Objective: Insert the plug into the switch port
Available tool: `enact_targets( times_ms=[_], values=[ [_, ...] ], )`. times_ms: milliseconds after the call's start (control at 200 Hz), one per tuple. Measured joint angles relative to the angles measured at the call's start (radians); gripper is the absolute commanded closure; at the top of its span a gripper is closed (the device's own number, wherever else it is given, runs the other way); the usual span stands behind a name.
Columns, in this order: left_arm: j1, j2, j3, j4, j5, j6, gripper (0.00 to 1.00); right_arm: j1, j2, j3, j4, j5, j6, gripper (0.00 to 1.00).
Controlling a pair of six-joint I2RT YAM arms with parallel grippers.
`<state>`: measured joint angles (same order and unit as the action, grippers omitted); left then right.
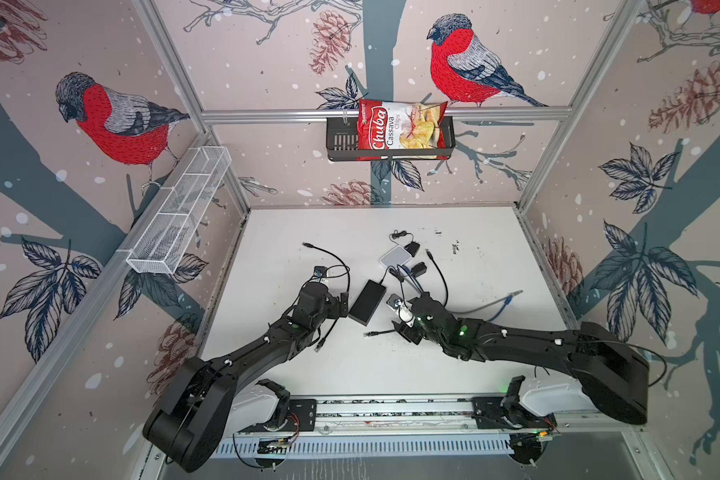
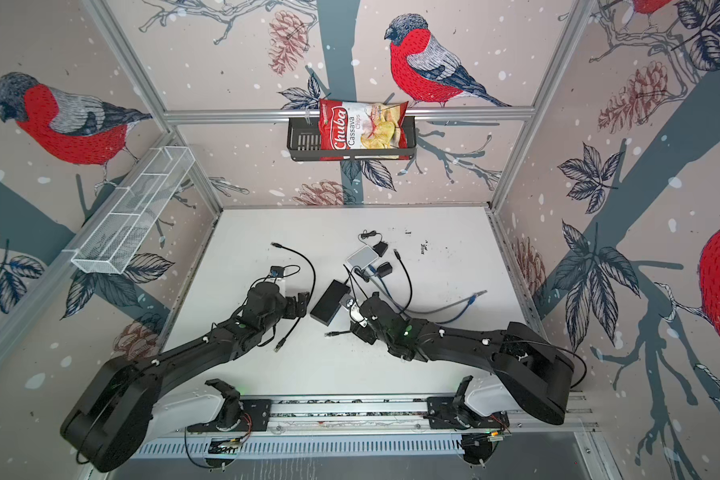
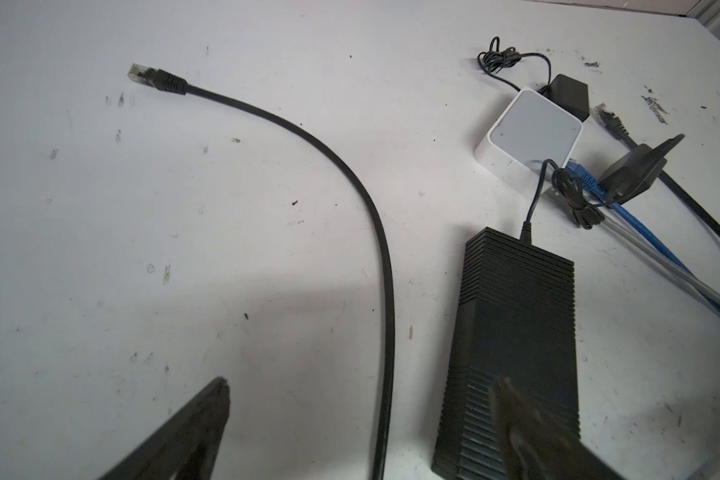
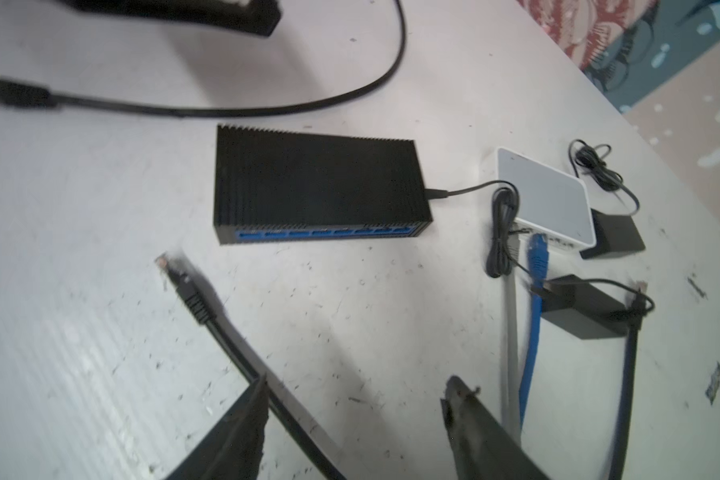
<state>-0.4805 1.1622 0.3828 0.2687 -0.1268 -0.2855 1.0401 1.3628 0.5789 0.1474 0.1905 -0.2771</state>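
Observation:
The black switch (image 1: 366,302) (image 4: 321,187) lies mid-table, its row of blue ports (image 4: 325,235) facing my right gripper. A black plug (image 4: 175,270) (image 1: 368,333) on a black cable rests on the table just short of the ports. My right gripper (image 4: 358,380) (image 1: 403,329) stands open behind it. The cable runs past one finger (image 4: 246,419) and nothing is clamped. My left gripper (image 3: 362,384) (image 1: 344,305) is open at the switch's other side, one finger (image 3: 528,432) over the switch end and a second black cable (image 3: 385,266) lying between the jaws.
A white box (image 1: 395,256) with blue and grey cables plugged in sits behind the switch, with two black power adapters (image 1: 412,249) (image 1: 418,268) beside it. The second cable's plug (image 1: 307,245) lies far left. A chip bag (image 1: 400,129) hangs in a basket on the back wall.

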Motion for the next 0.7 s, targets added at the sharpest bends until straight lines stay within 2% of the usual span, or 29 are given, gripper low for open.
enact_targets(
  times_ms=[120, 255, 485, 700],
  values=[
    [-0.005, -0.046, -0.055, 0.084, 0.026, 0.032, 0.04, -0.012, 0.011, -0.005, 0.0, -0.085, -0.122, 0.32],
    [-0.009, -0.087, -0.099, 0.169, 0.047, 0.066, 0.04, -0.035, 0.039, -0.008, 0.0, -0.155, -0.2, 0.33],
    [-0.024, -0.109, -0.117, 0.233, 0.069, 0.117, 0.04, -0.047, 0.105, 0.005, -0.019, -0.248, -0.274, 0.43],
    [-0.044, -0.131, -0.119, 0.254, 0.06, 0.16, 0.04, -0.066, 0.184, 0.072, -0.056, -0.281, -0.304, 0.6]
  ],
)
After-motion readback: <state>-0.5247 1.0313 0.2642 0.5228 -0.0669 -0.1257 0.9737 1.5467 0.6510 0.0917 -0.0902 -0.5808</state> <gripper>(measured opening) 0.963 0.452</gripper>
